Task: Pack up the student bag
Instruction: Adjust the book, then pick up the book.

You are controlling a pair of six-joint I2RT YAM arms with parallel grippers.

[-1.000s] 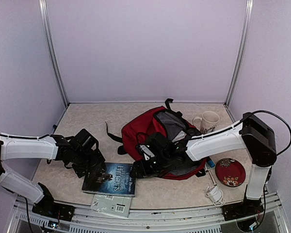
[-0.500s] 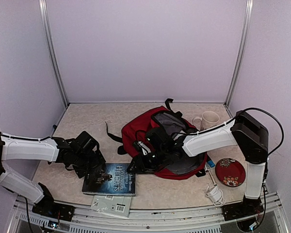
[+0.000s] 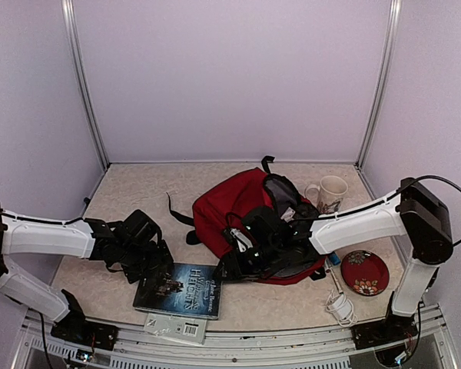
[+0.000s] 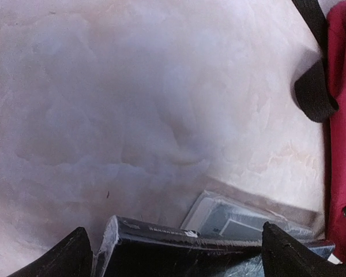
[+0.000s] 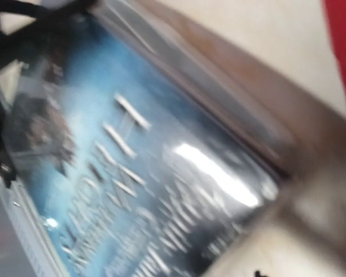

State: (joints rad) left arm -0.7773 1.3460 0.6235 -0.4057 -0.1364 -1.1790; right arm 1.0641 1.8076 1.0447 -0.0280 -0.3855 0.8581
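The student bag (image 3: pixel 223 207) is seen slumped at the middle of the desk (image 3: pixel 138 192). Its carry loop is turned toward the far wall and its grey-lined mouth is opened upward on its right half. A dark book (image 3: pixel 180 288) is laid flat just in front of the bag's left part, with its long axis running left to right. The mouth is therefore placed beyond the book and to its right.

The left gripper (image 3: pixel 160 269) is set at the book's far left corner. Its fingers (image 4: pixel 75 257) are spread wide over the book's edge, and nothing appears to be pinched. The right gripper (image 3: pixel 230 265) is held low at the bag's near left edge, just beside the book's right end, with the right arm stretched across the bag. It is partly open, though its wrist view is blurred. Of the 2, it is judged the nearer to the bag.

The desk is pale and mottled, and is enclosed by plain walls on 3 sides. A clear packet (image 3: pixel 175 327), a mug (image 3: pixel 330 191), a red plate (image 3: pixel 364 272) and a white cable (image 3: pixel 339 307) are placed around the bag.
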